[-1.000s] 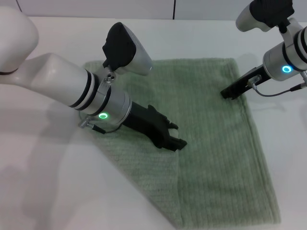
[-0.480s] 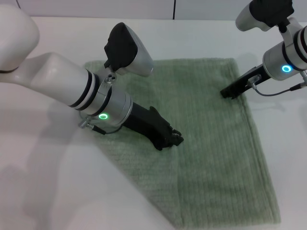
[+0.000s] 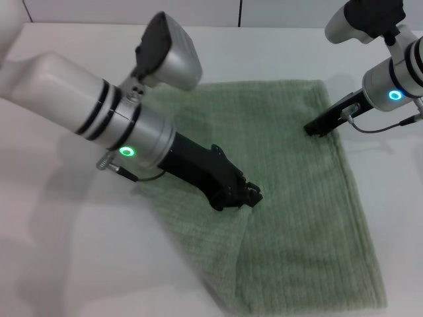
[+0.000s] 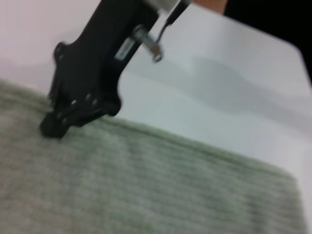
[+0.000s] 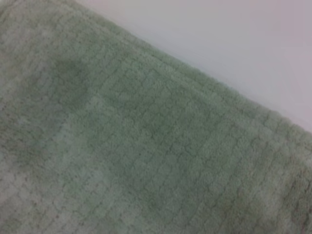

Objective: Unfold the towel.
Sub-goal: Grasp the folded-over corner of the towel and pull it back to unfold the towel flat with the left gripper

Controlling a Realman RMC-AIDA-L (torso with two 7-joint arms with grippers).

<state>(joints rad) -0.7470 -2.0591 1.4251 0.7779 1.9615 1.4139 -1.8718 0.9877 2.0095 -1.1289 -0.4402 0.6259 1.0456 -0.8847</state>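
Observation:
The pale green towel (image 3: pixel 297 198) lies folded on the white table. My left gripper (image 3: pixel 251 195) is shut on the folded layer's edge near the towel's middle and holds it slightly raised, so the cloth puckers below it. My right gripper (image 3: pixel 312 128) is shut, with its tips resting on the towel near its far right edge. The left wrist view shows the right gripper (image 4: pixel 53 126) standing on the towel (image 4: pixel 170 190) by its hem. The right wrist view is filled with the towel (image 5: pixel 146 146) and its edge.
The white table (image 3: pixel 59 251) surrounds the towel, with bare surface on the left and at the far side. A wall panel (image 3: pixel 198 10) runs along the back.
My left gripper has closed from open onto the fold's edge and moved slightly right and up. The towel's near left part has bunched toward it. The right arm has not moved.

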